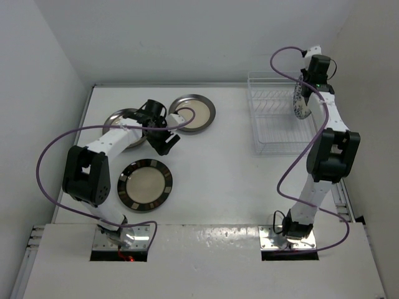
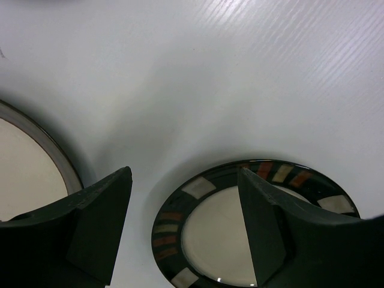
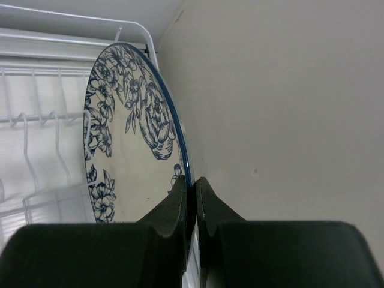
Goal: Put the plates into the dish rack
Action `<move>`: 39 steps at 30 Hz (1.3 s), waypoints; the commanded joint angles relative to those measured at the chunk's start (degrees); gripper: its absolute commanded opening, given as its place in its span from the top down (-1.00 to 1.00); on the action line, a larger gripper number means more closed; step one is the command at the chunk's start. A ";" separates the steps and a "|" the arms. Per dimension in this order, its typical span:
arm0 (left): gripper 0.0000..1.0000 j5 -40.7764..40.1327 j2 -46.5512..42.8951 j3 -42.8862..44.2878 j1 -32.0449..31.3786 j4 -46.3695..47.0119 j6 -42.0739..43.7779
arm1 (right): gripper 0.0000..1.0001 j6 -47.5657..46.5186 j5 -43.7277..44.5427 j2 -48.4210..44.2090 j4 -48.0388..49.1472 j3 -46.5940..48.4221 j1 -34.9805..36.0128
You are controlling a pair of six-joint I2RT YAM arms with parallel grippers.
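Nearest, toward the near-left corner of the table (image 1: 224, 180), the striped-rim plate (image 1: 144, 185) lies flat. Just beyond it the left gripper (image 1: 163, 138) hovers empty, jaws apart. Past that, two grey-rimmed plates (image 1: 192, 114) lie flat toward the far edge. At the far-right corner the right gripper (image 3: 192, 204) is clamped on the rim of the floral plate (image 3: 132, 138), held on edge over the dish rack (image 1: 269, 128). Loading this first plate seems the step in hand. Next it likely needs lowering between two tines, then release.
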 commanded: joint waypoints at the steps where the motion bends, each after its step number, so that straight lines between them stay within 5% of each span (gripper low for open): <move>1: -0.52 0.14 0.51 0.52 0.51 -0.03 0.37 | 1.00 1.75 0.90 -3.33 9.92 2.30 0.40; 10: -0.54 3.03 2.45 3.77 5.25 -3.53 -1.65 | 0.96 4.48 2.13 -2.37 13.95 -5.52 1.54; 18: -0.81 6.19 4.47 10.19 17.90 -9.96 -5.77 | -0.02 7.38 0.19 -3.07 13.77 -6.57 1.54; 23: -0.97 11.81 8.15 17.55 27.91 -9.96 -18.68 | -0.58 8.61 0.10 -3.51 12.28 -6.40 1.63; 32: -0.93 9.71 18.06 27.31 43.99 -6.44 -26.87 | -0.77 7.12 0.81 -8.94 9.38 -7.01 3.65; 39: -0.76 16.58 30.56 36.29 48.40 -8.99 -23.97 | -0.79 6.50 0.20 -19.74 9.82 -15.16 9.01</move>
